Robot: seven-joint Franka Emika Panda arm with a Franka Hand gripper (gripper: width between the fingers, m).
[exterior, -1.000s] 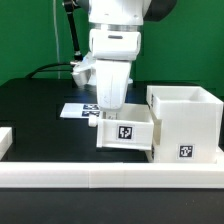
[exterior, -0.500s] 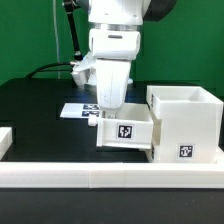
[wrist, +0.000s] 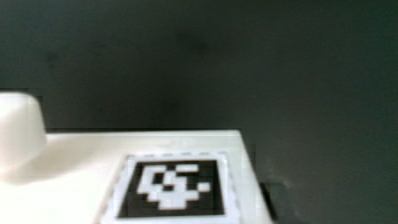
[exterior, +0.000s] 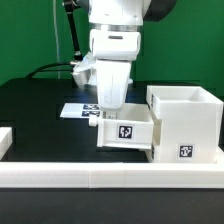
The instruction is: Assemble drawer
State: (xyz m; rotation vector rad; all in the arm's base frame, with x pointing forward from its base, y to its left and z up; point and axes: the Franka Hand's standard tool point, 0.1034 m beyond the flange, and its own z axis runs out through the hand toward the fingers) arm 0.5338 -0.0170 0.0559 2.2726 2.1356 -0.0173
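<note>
The tall white casing [exterior: 185, 125] stands at the exterior view's right, with a tag on its front. A shallow white tray [exterior: 125, 133] with a tag on its front wall sits against the casing's open left side. My gripper [exterior: 108, 112] points straight down at the tray's back left corner. Its fingertips are hidden behind the tray wall, so its state does not show. The wrist view shows no fingers, only a white surface with a blurred tag [wrist: 178, 188] and a white rounded part [wrist: 18, 140] over the dark table. The second tray cannot be identified in either view.
The marker board [exterior: 76, 110] lies flat on the black table behind the tray. The long low white border rail [exterior: 110, 180] runs along the front. A small white piece [exterior: 5, 140] sits at the exterior view's left edge.
</note>
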